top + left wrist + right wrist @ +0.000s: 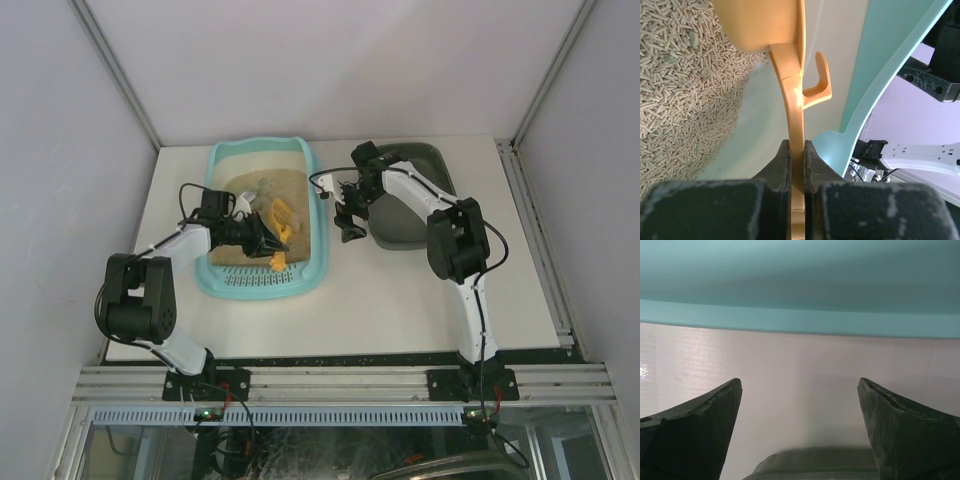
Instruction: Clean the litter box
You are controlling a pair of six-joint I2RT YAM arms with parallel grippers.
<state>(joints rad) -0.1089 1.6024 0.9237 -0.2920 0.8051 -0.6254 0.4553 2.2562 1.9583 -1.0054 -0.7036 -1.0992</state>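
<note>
**Left pincer clamps scoop handle inside the litter box; right pincer open beside it**

The large light-teal rectangular plastic litter box [262,145] sits on the flat white table [400,300], left of centre. Its long side runs away from the arm bases, and its slotted grate strip [255,281] is at the near short end. Tan pellet litter [245,185] covers the middle of its floor. In the left wrist view the pellets [680,75] lie to the left, with bare teal floor next to them.

The left gripper [268,240] reaches into the box from the left. Its two dark fingers [782,165] are pressed tight on the thin flat handle of an orange-yellow plastic scoop [795,115], gripping it edge-on. The scoop's bowl points away from the fingers, over the litter. A small curved hook [820,82] sticks out from the handle on the side nearer the box wall [880,75].

The right gripper [348,225] hangs just outside the box's right rim, between the box and a smaller dark grey plastic tray [395,228] that stands to the right. Its jaws are spread wide with nothing between them [800,385]. The right wrist view shows the teal outer wall [800,280] ahead, bare white table below it, and the rim of the grey tray [810,462] at the bottom edge.
</note>
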